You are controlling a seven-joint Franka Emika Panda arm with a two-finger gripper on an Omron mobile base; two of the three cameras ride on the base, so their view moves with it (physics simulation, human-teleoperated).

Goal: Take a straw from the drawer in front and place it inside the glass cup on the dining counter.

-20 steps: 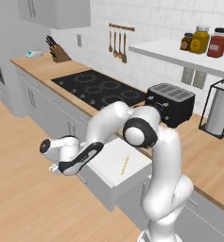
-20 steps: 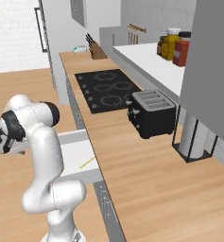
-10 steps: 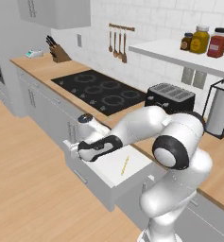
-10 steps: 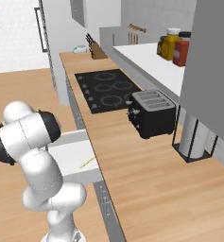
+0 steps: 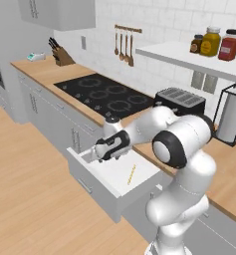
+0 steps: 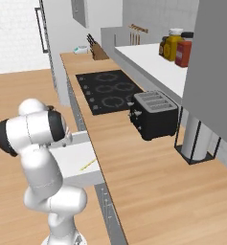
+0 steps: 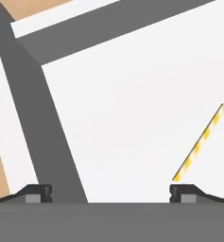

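Jaws are standing spread to their full width and are gripping nothing; the gripper [image 5: 100,152] is hanging at the rear left corner of the wide, shallow, light grey drawer with the white inside [image 5: 92,180], which is standing pulled out from the cabinet run.

Left base view: the thin, straight, pale yellow straw [image 5: 131,175] is lying flat on the drawer floor, near the gripper but apart from it, on the side towards the arm's base. The slim silver bar handle [image 5: 85,185] is showing on the drawer front. Behind the drawer, the black hob [image 5: 104,93] and the black toaster [image 5: 179,102] are sitting on the wooden wall table [image 5: 228,167].

Right base view: the straw [image 6: 88,164] is lying aslant on the white floor of the drawer [image 6: 69,158], close to the edge of the wall table [image 6: 148,174]. The arm's elbow is covering the gripper from this side.

Hand view: the camera is looking down into the drawer [image 7: 123,94]. The straw [image 7: 200,142] is lying off to one side, its near end just above one dark finger tip [image 7: 182,191] and not between the two tips.

Progress, as a judgement: the drawer is open, so access is complete. Remaining steps are centring the jaws over the straw, closing on it, lifting it, travelling to the dining table and setting it in the glass cup.
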